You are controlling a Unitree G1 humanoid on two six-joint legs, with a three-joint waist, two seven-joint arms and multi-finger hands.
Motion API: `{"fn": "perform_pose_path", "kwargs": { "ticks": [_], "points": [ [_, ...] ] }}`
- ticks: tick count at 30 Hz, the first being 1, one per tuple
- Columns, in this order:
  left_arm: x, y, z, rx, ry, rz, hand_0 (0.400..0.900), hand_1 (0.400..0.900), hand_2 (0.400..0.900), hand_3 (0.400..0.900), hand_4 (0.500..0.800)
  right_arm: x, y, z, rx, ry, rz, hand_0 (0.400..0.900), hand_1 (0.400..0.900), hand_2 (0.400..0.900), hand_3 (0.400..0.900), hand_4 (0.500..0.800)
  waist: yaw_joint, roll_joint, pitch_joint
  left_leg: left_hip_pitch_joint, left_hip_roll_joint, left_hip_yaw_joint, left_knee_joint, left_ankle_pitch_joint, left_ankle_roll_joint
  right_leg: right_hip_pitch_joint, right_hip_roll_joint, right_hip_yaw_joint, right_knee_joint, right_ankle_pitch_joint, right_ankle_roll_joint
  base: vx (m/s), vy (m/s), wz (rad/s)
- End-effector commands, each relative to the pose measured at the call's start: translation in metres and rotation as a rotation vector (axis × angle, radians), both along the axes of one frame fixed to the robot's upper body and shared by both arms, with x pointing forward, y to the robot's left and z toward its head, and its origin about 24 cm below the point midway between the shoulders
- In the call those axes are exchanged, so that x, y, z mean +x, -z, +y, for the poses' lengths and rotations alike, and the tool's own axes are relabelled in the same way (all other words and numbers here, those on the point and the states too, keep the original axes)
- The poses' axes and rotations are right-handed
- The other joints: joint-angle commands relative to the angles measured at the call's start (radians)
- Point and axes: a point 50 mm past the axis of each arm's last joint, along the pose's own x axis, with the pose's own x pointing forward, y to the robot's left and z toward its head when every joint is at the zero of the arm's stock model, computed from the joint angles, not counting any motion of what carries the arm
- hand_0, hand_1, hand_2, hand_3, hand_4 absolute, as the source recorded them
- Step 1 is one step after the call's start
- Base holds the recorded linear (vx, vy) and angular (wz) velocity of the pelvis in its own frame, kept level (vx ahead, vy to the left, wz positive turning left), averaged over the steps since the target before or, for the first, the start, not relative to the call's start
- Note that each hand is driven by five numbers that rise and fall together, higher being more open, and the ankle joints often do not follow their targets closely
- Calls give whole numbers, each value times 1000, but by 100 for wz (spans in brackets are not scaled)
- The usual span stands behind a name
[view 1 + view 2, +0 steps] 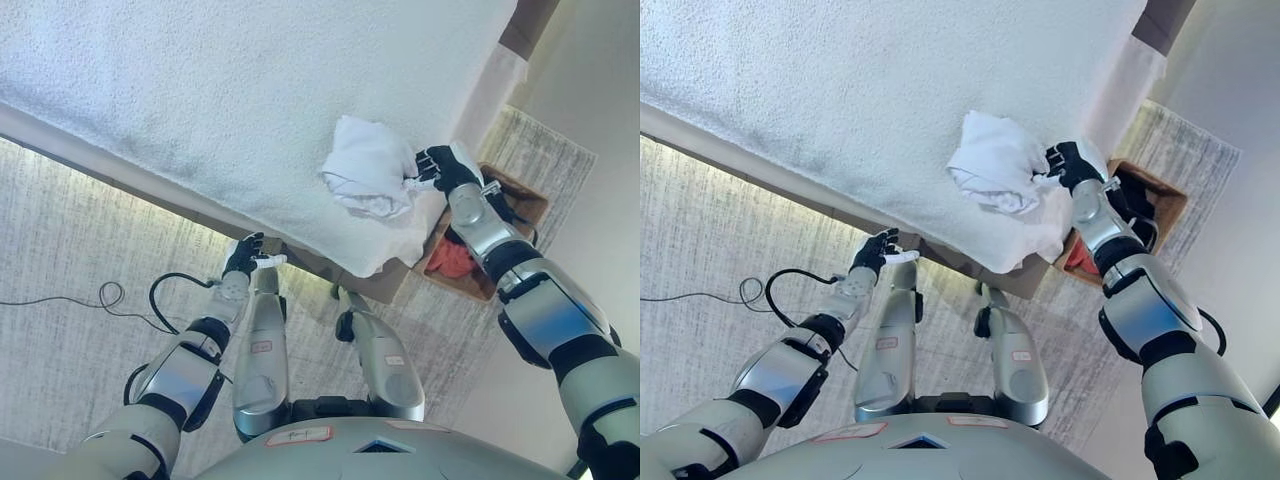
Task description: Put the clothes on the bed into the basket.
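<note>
A crumpled white garment (368,168) lies at the near corner of the white bed (220,90). My right hand (442,168) is at the garment's right side, fingers just starting to close at the cloth (998,162). A brown basket (520,195) stands on the floor just past the bed's corner, partly behind my right arm, with a red garment (452,260) and something dark inside. My left hand (244,254) hovers low by the bed's near edge with relaxed fingers, holding nothing.
The bed's tan frame (120,165) runs along its near edge. A pale patterned rug (70,250) covers the floor under and around the bed, and bare light floor lies at the right beyond the basket.
</note>
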Motion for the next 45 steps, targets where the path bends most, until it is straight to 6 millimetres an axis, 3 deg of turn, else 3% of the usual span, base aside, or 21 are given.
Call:
{"fn": "perform_pose_path", "kwargs": {
  "ticks": [1,9,16,17,18,22,23,25,27,28,29,31,33,37,45],
  "points": [
    [15,-14,-1,12,4,-68,900,900,900,900,800,0,8,48,165,-125,8,400,400,400,400,500,39,-77,8,136,-40,17,2,-144,-10,-18,-130,100,-70,124,62,41,15,9],
    [0,0,3,7,-2,-16,900,900,900,900,800,-18,32,29,249,-48,42,400,400,400,400,500,19,-69,-55,208,-47,19,-33,-150,-6,34,-143,106,-70,117,71,34,21,0],
    [-22,15,17,3,-41,45,900,900,900,900,800,-49,58,-8,332,92,64,400,400,400,400,500,-21,-67,-142,298,-54,54,-33,-190,6,112,-158,115,-70,109,79,52,32,-15],
    [-28,19,22,2,-53,63,900,900,900,900,800,-63,68,-27,344,166,80,400,400,400,400,500,-35,-68,-172,325,-55,63,-33,-202,9,136,-158,118,-70,105,81,49,9,-10],
    [-28,19,22,2,-53,64,900,900,900,900,800,-63,68,-27,344,167,81,400,400,400,400,500,-34,-68,-171,326,-55,64,-33,-202,9,137,-157,118,-70,105,81,93,14,-21],
    [-41,25,32,-9,-73,90,900,900,900,900,800,-100,81,-84,364,380,97,400,400,400,400,500,-68,-74,-244,390,-52,87,-33,-231,14,192,-152,129,-68,92,86,77,-1,-16],
    [-41,25,32,-10,-73,91,900,900,900,900,800,-100,82,-84,363,381,97,400,400,400,400,500,-67,-74,-243,391,-52,87,-33,-231,14,193,-152,130,-68,92,86,53,-1,-11],
    [-49,29,36,-17,-72,111,900,900,900,900,800,-126,86,-119,355,515,121,400,400,400,400,500,-82,-74,-282,426,-47,97,-33,-246,14,222,-148,140,-63,80,87,84,-11,-14],
    [-53,31,37,-20,-75,120,900,900,900,900,800,-134,86,-130,351,557,125,400,400,400,400,500,-87,-75,-292,439,-43,101,-33,-251,13,230,-147,144,-60,76,87,68,-20,-11],
    [-58,34,40,-29,-84,136,900,900,900,900,800,-151,86,-152,340,638,136,400,400,400,400,500,-95,-74,-312,457,-38,105,-33,-258,11,247,-143,149,-59,68,88,43,-17,-8],
    [-58,34,40,-29,-84,136,900,900,900,900,800,-151,86,-152,340,638,136,400,400,400,400,500,-94,-74,-311,458,-38,106,-33,-258,11,248,-143,149,-59,68,88,62,-27,-12],
    [-69,40,42,-36,-87,172,900,900,900,900,800,-182,86,-183,323,770,172,400,400,400,400,500,-103,-70,-339,479,-32,111,-33,-266,8,268,-139,153,-61,61,88,56,-33,-10],
    [-76,44,43,-39,-86,200,900,900,900,900,800,-198,84,-198,313,838,189,400,400,400,400,500,-107,-67,-351,488,-28,115,-33,-269,6,279,-137,155,-65,58,87,36,-32,-7],
    [-89,52,43,-45,-89,249,900,900,900,900,800,-220,78,-218,296,936,213,400,400,400,400,500,-110,-57,-368,502,-22,121,-33,-272,1,292,-131,157,-67,52,84,18,-26,-5],
    [-94,56,40,-58,-83,279,900,900,900,900,800,-240,75,-231,295,1033,267,400,400,400,400,500,-111,-43,-385,502,-15,122,-33,-267,-5,298,-127,151,-70,48,80,1,-13,1]
  ]
}}
